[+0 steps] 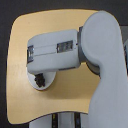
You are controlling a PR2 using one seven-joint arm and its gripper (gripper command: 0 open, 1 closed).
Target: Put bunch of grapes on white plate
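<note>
Arm [55,50] hiding most of white plate [46,86], tool [39,79] dark, indistinct

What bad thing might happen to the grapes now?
1. The bunch of grapes sits near the edge of the white plate toward the exterior view's left, so a nudge might roll it onto the table.
2. The big arm hides most of the plate and the tool, so whether the tool holds the grapes cannot be told; if it does, pulling away might drag them off.
</note>
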